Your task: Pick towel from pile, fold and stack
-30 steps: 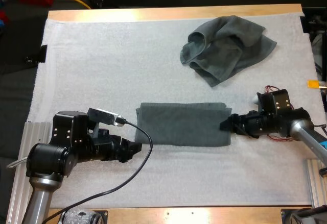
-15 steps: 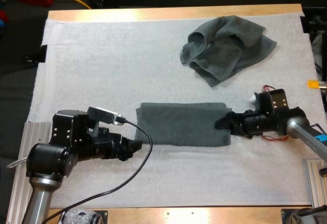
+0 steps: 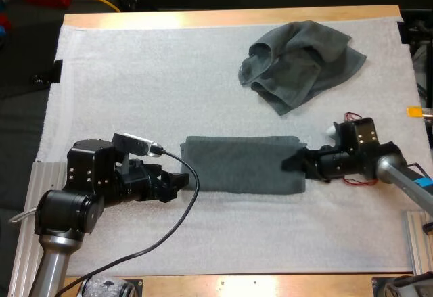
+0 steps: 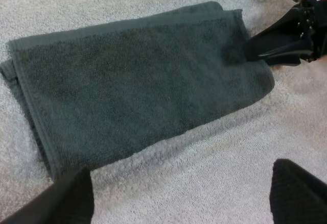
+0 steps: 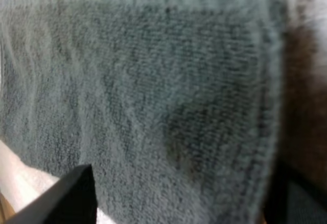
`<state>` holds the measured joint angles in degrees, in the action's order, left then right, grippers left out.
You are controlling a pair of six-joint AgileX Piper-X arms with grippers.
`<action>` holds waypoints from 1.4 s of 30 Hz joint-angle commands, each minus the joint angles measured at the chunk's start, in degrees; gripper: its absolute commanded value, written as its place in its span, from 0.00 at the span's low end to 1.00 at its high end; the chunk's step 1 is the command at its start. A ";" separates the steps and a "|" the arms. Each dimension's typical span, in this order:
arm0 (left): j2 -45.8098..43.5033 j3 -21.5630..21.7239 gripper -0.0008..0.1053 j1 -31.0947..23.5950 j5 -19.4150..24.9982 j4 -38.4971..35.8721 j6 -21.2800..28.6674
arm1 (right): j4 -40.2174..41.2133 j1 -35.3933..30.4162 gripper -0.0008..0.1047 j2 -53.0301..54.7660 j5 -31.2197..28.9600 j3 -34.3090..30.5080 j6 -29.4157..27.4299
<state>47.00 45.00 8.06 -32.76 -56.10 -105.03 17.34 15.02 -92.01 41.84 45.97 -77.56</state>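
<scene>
A dark grey-green towel (image 3: 240, 164), folded into a long strip, lies flat in the middle of the mat. A second towel (image 3: 298, 63) lies crumpled at the far right. My left gripper (image 3: 179, 180) is open, just short of the strip's left end. In the left wrist view its fingertips (image 4: 66, 198) stand wide apart, clear of the folded towel (image 4: 133, 76). My right gripper (image 3: 292, 163) reaches over the strip's right end. Its fingers (image 5: 66, 193) stand apart with the towel (image 5: 153, 106) close in front of them. The left wrist view has the right gripper (image 4: 276, 43) at the towel's far end.
The white mat (image 3: 135, 80) covers most of the wooden table (image 3: 223, 18). Bare mat lies at the far left and along the near side in front of the folded towel.
My right gripper has slid slightly further left over the strip's right end. My left gripper has shifted slightly up and towards the far side of the table.
</scene>
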 commanded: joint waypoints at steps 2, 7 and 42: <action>-0.37 0.40 0.66 0.24 -0.45 1.14 -0.53 | -0.56 0.66 0.65 -1.25 0.56 0.02 0.86; -0.37 0.40 0.66 0.24 -0.45 1.13 -0.46 | -2.08 0.81 0.41 -3.08 0.80 0.02 4.19; -0.37 0.40 0.66 0.24 -0.45 0.76 -0.46 | 34.98 1.35 0.03 4.68 -38.12 16.49 -16.64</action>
<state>47.00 45.00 8.06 -32.76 -55.61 -105.03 50.83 16.18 -87.67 4.64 62.33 -93.39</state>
